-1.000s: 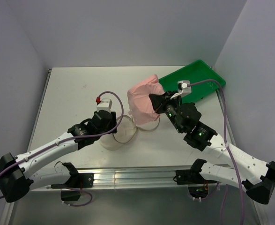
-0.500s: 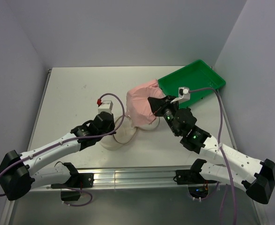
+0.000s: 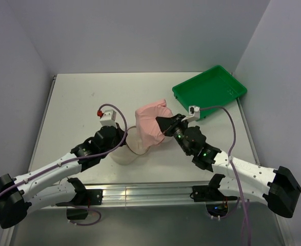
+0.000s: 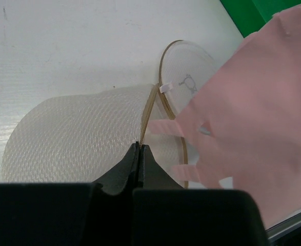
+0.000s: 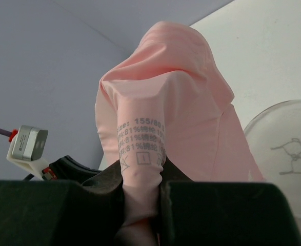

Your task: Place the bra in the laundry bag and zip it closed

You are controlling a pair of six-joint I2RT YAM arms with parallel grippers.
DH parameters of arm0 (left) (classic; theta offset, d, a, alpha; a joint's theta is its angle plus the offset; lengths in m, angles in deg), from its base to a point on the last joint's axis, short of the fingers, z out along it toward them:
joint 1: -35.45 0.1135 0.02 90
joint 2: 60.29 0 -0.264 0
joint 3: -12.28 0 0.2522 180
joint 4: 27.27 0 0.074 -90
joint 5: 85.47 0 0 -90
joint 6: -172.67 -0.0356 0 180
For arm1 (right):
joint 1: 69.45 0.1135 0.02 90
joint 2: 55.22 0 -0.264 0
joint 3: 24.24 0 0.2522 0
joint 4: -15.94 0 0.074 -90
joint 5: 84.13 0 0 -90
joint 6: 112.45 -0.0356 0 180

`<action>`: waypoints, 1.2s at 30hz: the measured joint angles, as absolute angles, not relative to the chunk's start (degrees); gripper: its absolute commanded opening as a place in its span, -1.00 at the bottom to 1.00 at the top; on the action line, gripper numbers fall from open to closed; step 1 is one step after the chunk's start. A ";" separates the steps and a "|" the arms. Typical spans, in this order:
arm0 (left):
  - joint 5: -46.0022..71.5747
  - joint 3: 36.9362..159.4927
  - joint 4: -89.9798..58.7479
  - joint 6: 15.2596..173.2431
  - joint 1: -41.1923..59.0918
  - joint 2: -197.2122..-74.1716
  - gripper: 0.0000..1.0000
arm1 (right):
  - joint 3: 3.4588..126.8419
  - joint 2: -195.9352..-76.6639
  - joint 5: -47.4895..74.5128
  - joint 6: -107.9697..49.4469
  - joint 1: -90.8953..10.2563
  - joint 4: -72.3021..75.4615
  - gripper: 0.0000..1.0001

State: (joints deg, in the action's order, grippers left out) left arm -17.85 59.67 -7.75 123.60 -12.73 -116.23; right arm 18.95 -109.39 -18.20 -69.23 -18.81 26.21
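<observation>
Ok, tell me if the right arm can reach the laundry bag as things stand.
Probably yes: the right gripper, shut on the bra, hangs just beside the laundry bag, whose rim the left gripper pinches. Nothing stands between them.

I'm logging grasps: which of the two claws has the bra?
The right claw, shut on the pink bra; the left claw pinches the laundry bag rim instead.

L arm stretches fwd-right, low over table; L gripper jaws closed, pinching laundry bag rim. R arm reaches fwd-left; R gripper clamped on bra.
</observation>
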 measured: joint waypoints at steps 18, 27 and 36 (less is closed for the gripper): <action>-17.36 58.10 -13.35 124.80 -11.82 -115.55 -1.00 | 13.31 -118.83 -11.10 -67.90 -16.54 30.73 -1.00; -14.65 58.08 -14.42 124.89 -11.75 -115.44 -1.00 | 21.96 -131.95 -2.29 -62.59 -16.39 26.01 -1.00; -10.26 56.28 -17.33 124.23 -11.62 -113.30 -1.00 | 32.65 -141.24 2.95 -60.03 -16.26 23.04 -1.00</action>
